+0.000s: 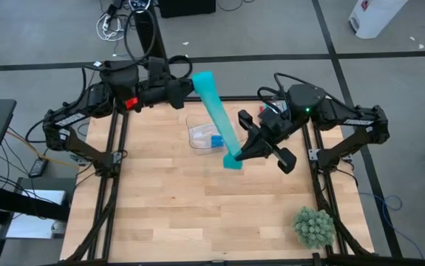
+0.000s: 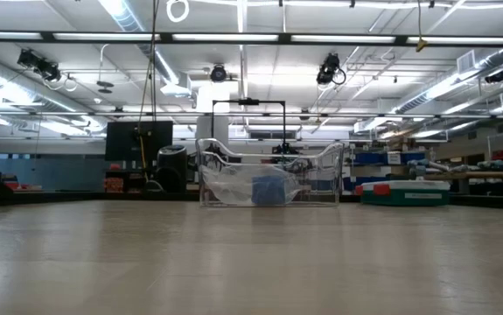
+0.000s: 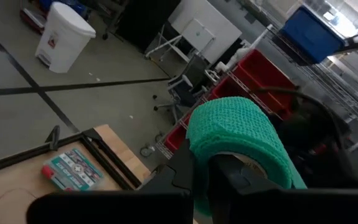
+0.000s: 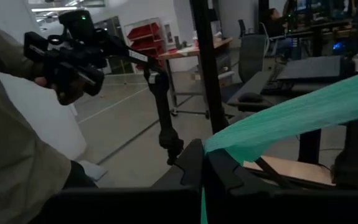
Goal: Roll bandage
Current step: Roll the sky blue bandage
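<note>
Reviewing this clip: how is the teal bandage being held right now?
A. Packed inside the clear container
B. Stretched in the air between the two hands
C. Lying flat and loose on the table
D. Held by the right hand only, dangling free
B: the bandage runs taut through the air from the left hand to the right hand, above the table; the clear container sits beneath it.
</note>
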Robot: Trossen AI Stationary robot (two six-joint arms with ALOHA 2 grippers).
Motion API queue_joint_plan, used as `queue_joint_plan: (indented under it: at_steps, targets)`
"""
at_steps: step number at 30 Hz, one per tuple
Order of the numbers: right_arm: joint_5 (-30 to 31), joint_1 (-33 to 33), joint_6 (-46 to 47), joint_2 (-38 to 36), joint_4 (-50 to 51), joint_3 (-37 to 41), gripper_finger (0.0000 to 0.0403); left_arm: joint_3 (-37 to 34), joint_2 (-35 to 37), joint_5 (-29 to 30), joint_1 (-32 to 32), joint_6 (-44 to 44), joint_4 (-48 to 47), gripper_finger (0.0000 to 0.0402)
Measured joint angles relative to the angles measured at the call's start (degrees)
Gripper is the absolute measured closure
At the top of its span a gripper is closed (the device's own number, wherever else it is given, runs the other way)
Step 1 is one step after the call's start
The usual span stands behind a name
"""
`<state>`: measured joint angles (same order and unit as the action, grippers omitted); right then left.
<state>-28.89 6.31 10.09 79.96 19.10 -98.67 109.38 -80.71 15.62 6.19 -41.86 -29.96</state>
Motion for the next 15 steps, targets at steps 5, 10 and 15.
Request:
queue_joint_plan:
  at_steps: [5, 10, 15]
  targets:
    - [0.88, 1.23, 1.02, 0.00, -0.15, 0.00, 0.0403, 0.00, 0.00, -0.04, 1.36, 0.74, 0.20, 0.0375]
    - [1.09, 2.85, 2.11, -0.02, -0.25, -0.61, 0.0403, 0.00, 0.00, -0.79, 2.06, 0.76, 1.02, 0.0375]
    - [2.49, 4.60, 0.71, -0.15, -0.14, -0.63, 0.0403, 0.00, 0.25, -0.80, 2.19, 0.91, 0.91, 0.0375]
